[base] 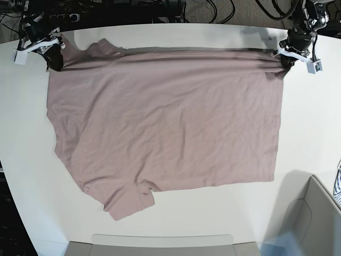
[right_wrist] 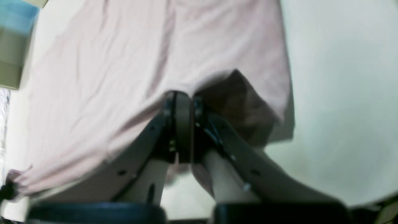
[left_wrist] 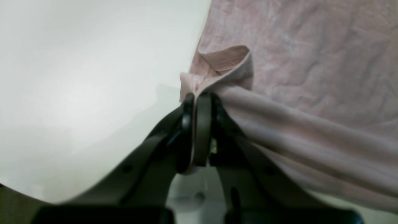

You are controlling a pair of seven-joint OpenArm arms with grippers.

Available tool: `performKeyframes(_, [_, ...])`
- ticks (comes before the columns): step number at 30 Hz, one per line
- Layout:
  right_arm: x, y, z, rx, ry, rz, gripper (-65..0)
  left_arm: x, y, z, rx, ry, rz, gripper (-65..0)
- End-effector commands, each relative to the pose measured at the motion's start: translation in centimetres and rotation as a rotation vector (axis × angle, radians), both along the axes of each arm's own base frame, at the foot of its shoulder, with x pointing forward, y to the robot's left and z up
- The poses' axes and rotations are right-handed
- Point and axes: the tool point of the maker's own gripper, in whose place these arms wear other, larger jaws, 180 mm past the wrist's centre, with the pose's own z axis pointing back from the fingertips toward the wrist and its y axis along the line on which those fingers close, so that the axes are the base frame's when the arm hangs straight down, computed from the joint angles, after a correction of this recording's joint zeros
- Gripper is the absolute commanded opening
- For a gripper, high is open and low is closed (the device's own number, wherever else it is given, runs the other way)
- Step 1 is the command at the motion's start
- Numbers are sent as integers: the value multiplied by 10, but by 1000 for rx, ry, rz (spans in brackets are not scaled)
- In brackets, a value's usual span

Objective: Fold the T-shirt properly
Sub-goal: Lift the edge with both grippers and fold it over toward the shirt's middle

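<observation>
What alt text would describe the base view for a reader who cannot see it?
A wrinkled dusty mauve-pink cotton T-shirt lies spread on a white table. The left gripper and right gripper each pinch a corner of its far edge, lifting that edge well above the table.

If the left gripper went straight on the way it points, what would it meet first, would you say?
The left gripper, shut on the T-shirt edge, would likely push into the shirt's bunched fabric first.
</observation>
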Motion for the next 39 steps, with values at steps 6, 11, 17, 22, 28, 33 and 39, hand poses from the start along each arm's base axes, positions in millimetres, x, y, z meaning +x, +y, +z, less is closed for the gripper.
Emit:
performKeyframes(6, [37, 1, 18, -180, -24, 86, -650, 39, -1, 20, -11, -50, -29, -650])
performKeyframes(11, [63, 0, 30, -253, -45, 103, -650, 67, -5, 34, -24, -91, -43, -650])
performKeyframes(17, [99, 8, 40, -338, -64, 149, -650, 101, -1, 52, -52, -135, 13, -650])
performKeyframes(22, [132, 29, 31, -403, -54, 224, -650, 127, 5, 42, -120, -127, 61, -650])
performKeyframes(28, [168, 35, 16, -405, -27, 247, -650, 148, 16, 28, -152, -104, 107, -650])
performKeyframes(33, [195, 29, 10, -394, -10, 231, -650, 169, 5, 21, -81, -62, 49, -650])
performKeyframes(39, [217, 30, 0, -408, -32, 227, -650, 188, 5, 25, -41, -89, 40, -650])
